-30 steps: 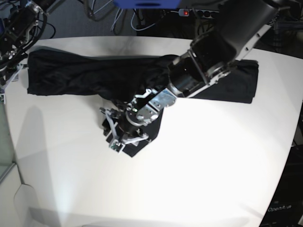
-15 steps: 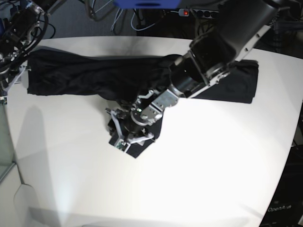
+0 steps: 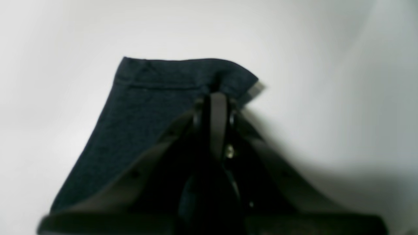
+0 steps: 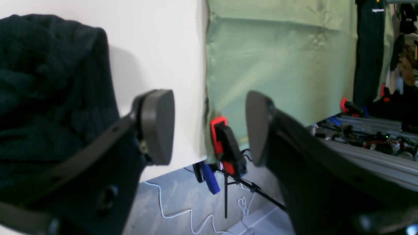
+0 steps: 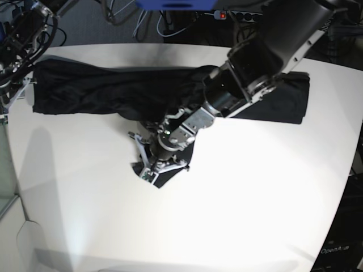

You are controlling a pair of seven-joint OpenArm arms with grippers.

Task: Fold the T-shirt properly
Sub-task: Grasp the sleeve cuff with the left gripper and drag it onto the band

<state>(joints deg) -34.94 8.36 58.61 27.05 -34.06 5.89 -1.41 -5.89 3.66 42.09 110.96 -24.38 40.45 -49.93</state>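
Note:
The black T-shirt [image 5: 113, 90] lies stretched across the back of the white table [image 5: 244, 204], from the left edge to the right. One sleeve runs forward to the middle, ending in a hemmed cuff [image 3: 153, 98]. My left gripper [image 5: 152, 170] is down on that cuff, and in the left wrist view my left gripper [image 3: 214, 98] is shut on the cuff's edge. My right gripper [image 4: 209, 127] stands open at the table's left edge beside the T-shirt's bunched end [image 4: 49, 81], with nothing between its fingers [image 4: 156, 127].
Beyond the table's left edge hang a green sheet [image 4: 277, 58] and a red and black clamp [image 4: 223, 143], with cables on the floor below. A power strip [image 5: 238, 15] and cables lie behind the table.
My left gripper has slid a little to the right along the sleeve end and shut on the cuff. The right arm has barely moved.

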